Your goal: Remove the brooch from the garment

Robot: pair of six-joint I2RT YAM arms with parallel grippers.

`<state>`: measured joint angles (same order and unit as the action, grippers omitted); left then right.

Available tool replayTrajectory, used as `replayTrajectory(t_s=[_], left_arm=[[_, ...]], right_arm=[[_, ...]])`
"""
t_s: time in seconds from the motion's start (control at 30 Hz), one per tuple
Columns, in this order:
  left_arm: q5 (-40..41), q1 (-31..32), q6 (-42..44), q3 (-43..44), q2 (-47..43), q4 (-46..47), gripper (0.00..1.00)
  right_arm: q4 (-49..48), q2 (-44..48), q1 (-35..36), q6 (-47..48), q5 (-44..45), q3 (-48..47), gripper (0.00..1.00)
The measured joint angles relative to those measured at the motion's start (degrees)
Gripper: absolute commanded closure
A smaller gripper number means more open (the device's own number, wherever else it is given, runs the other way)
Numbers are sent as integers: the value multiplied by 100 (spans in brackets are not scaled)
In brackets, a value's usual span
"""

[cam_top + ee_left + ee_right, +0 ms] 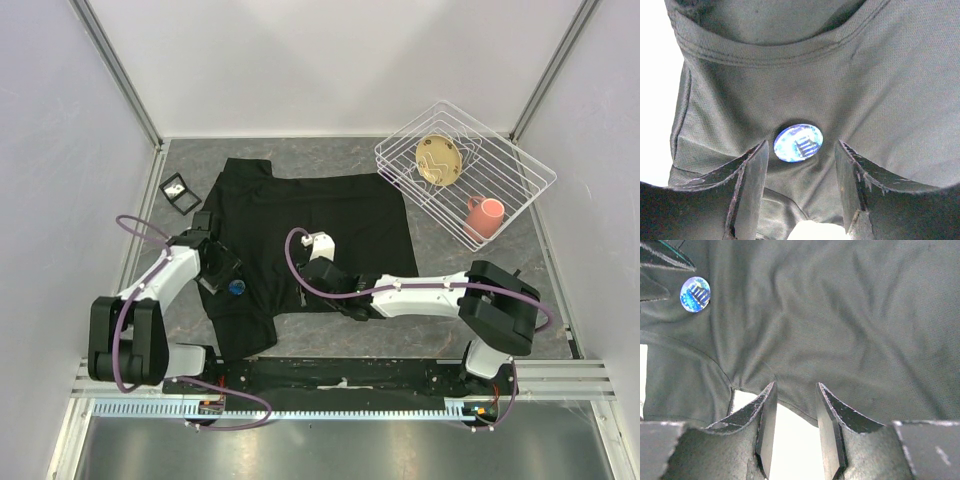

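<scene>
The black T-shirt (300, 225) lies spread on the table. A round blue-and-white brooch (237, 288) is pinned near its left side. In the left wrist view the brooch (798, 143) sits just ahead of my left gripper (801, 157), which is open with a finger on each side and the shirt (790, 85) under it. My right gripper (794, 392) is open and empty at the shirt's side edge. The brooch (695, 294) shows at the upper left of the right wrist view. In the top view my left gripper (228, 278) and right gripper (318, 272) both rest over the shirt.
A white wire basket (465, 180) at the back right holds a tan plate (439, 160) and a pink mug (485, 216). A small black framed card (180, 192) lies at the back left. White walls close in the table.
</scene>
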<state>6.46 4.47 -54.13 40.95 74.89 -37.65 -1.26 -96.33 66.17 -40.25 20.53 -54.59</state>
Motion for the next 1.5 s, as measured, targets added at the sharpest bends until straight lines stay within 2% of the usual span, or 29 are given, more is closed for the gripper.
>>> replayTrajectory(t_s=[0.4, 0.63, 0.8, 0.93, 1.07, 1.17, 1.23, 1.37, 1.5], left_arm=[[356, 195, -13, 525, 741, -420, 36], [501, 275, -249, 713, 1279, -640, 46], [621, 376, -352, 820, 1381, -691, 45], [730, 442, -393, 831, 1381, -726, 39], [815, 498, -455, 833, 1349, -839, 25], [835, 614, -481, 833, 1292, -929, 23], [844, 715, -507, 846, 1248, -1010, 23], [852, 837, -586, 909, 1231, -1091, 33], [852, 894, -697, 916, 1239, -1156, 36]], right_arm=[[-37, -50, 0, -2, -133, -4, 56], [-33, -116, 0, -4, -210, -28, 56], [-31, -116, 0, -4, -227, -33, 56], [-13, -136, 0, -4, -251, -74, 56], [-11, -177, 0, -4, -273, -120, 56], [-7, -260, 0, -4, -299, -166, 56], [0, -323, 0, -4, -337, -192, 57], [4, -391, 0, -7, -422, -216, 56], [4, -391, 0, -22, -426, -225, 56]])
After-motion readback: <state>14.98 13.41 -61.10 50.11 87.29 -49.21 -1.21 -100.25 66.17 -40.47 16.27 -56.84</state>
